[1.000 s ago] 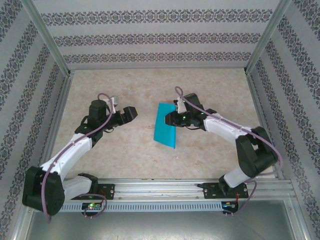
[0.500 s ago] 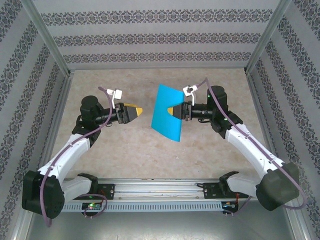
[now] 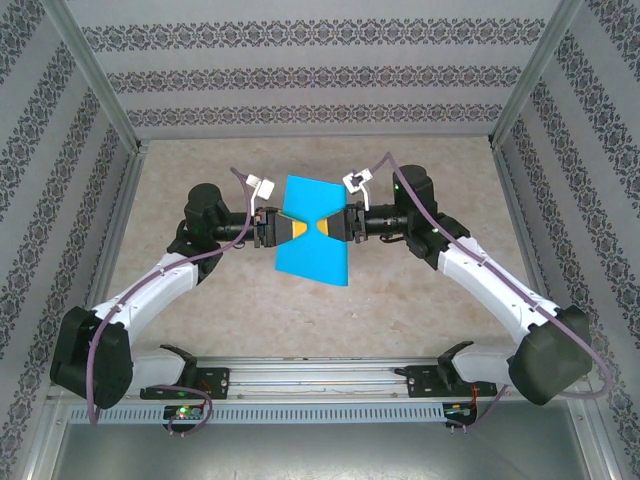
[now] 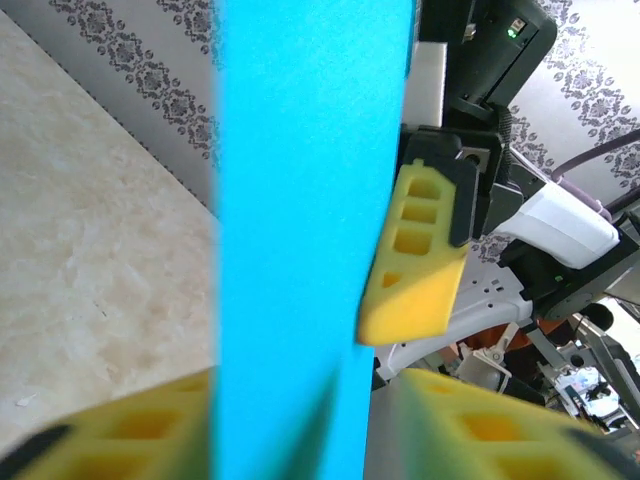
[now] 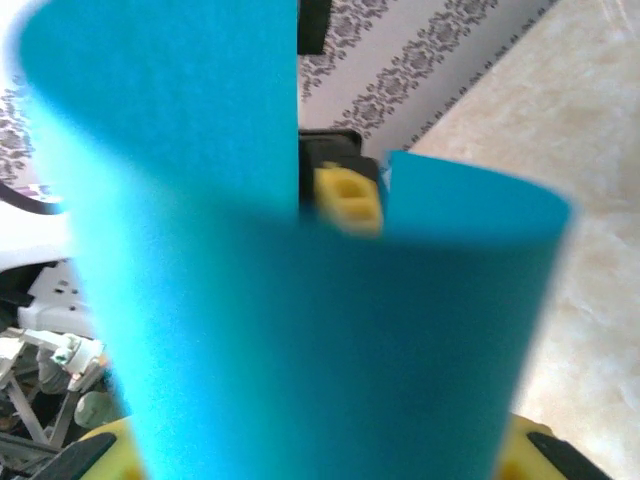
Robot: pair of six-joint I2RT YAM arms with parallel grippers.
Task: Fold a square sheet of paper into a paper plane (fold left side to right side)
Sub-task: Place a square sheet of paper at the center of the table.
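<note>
Square sheet of paper [image 3: 312, 240], teal-blue, hangs in the air above the bench [image 3: 380, 310], midway between the two arms, in the overhead view. The left end effector [image 3: 296, 231] and right end effector [image 3: 328, 228] meet nose to nose at its middle, probably so the sheet can be steadied or handed over for the left-to-right fold. Half a second earlier the left one stood well apart with its jaws spread; now it has reached the sheet.

Left wrist view: the paper [image 4: 300, 200] runs upright between this arm's own blurred yellow pads [image 4: 100, 440]. Whether they have pinched it I cannot tell. A yellow fingertip [image 4: 415, 270] of the right end effector lies against the sheet's right edge.

Right wrist view: the paper [image 5: 300, 330] rises from between this arm's own pads [image 5: 545, 455], pinched there and bowed into a curve. A yellow finger [image 5: 350, 200] of the left arm peeks through the gap in the curl.
</note>
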